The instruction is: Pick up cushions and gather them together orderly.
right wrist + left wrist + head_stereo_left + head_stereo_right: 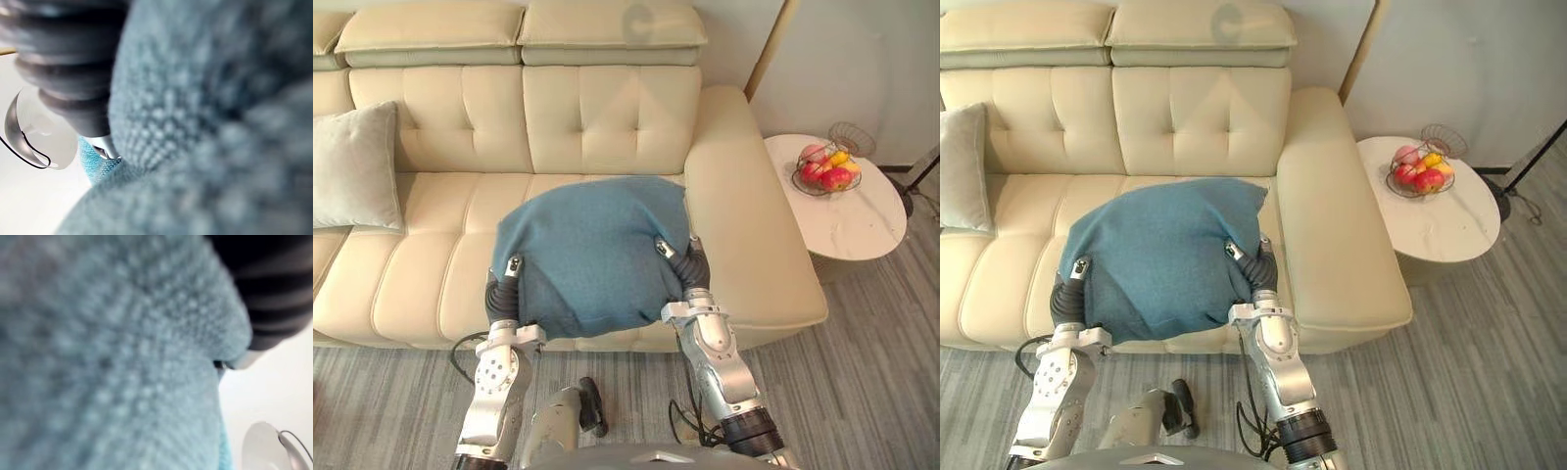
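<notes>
While your L hand (513, 265) and R hand (664, 247) flank blue cushion (592, 245) at sofa (607, 117) front edge, thumbs on top, both grip it.

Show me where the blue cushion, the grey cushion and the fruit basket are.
blue cushion (592, 245), left eye view, middle of its top face.
grey cushion (354, 166), left eye view, centre of its front.
fruit basket (811, 190), left eye view, wire wall on its near side.

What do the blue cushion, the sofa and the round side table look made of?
Blue cushion: coarse knitted or woven fabric, matte; nubby weave shows close up. Sofa: probably leather or imitation, smooth cream with tufted seams. Side table: marble-look top, white with faint veins.
</notes>
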